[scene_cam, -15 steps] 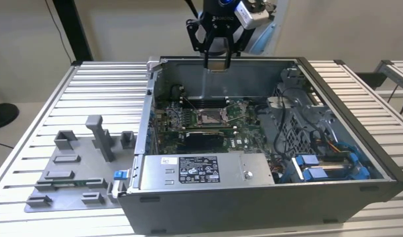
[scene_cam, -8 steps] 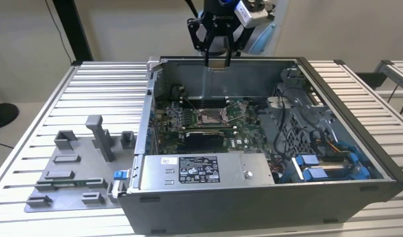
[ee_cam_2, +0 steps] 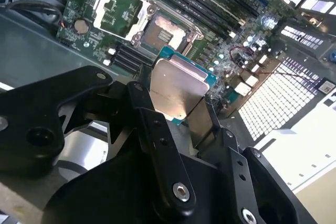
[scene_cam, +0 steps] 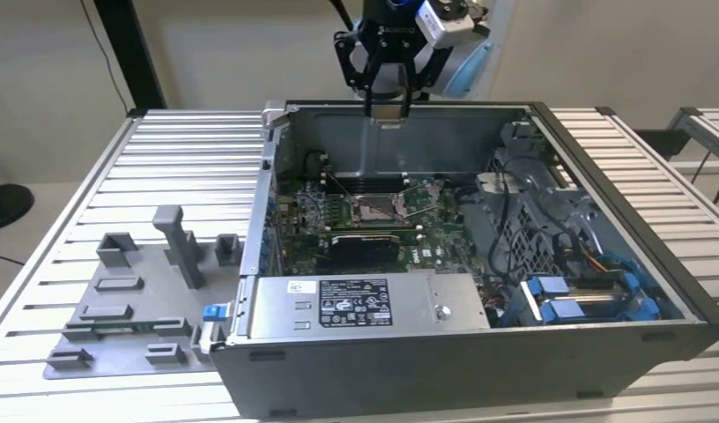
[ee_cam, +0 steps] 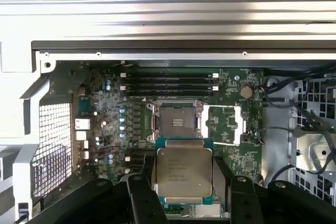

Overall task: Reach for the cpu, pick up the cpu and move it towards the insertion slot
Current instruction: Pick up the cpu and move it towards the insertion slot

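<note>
Above motherboard (ee_cam: pixel 105 114), claw (ee_cam: pixel 184 182) gripping cpu (ee_cam: pixel 184 174)

Arm descends from above, wrist vertical, gripper (scene_cam: pixel 387 113) pointing straight down; it hangs above the far wall of the open computer case (scene_cam: pixel 641 229), at that wall's middle, clear of the case floor. In both wrist views the black fingers (ee_cam: pixel 140 195) stand either side of the cpu (ee_cam: pixel 184 171) and are closed against its opposite edges; the cpu (ee_cam_2: pixel 176 87) sits flat between them, its metal face toward the cameras; gripper (ee_cam_2: pixel 181 111) linkages are drawn inward.
</note>
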{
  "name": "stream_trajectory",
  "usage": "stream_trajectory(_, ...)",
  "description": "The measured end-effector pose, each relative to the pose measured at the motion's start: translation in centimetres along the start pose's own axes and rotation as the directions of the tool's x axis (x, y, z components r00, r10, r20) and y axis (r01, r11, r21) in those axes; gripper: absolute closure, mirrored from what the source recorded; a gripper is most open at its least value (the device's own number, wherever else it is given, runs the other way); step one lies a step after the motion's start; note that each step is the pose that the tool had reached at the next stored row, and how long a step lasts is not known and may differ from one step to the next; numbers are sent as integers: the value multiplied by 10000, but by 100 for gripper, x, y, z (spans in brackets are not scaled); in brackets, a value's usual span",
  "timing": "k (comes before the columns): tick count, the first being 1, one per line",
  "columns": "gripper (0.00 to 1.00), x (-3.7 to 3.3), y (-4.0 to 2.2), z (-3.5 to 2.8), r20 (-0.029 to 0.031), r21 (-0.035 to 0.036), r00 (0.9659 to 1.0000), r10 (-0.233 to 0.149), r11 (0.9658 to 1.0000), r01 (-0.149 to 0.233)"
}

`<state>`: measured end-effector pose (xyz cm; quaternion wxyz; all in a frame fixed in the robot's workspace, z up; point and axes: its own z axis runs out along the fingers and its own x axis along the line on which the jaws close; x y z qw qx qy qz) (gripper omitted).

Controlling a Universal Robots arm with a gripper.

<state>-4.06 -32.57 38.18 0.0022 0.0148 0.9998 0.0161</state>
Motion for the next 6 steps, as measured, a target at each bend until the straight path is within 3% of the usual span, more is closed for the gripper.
stream_trajectory(6,100,0,0,0,0,0,10000,18,10000,-18)
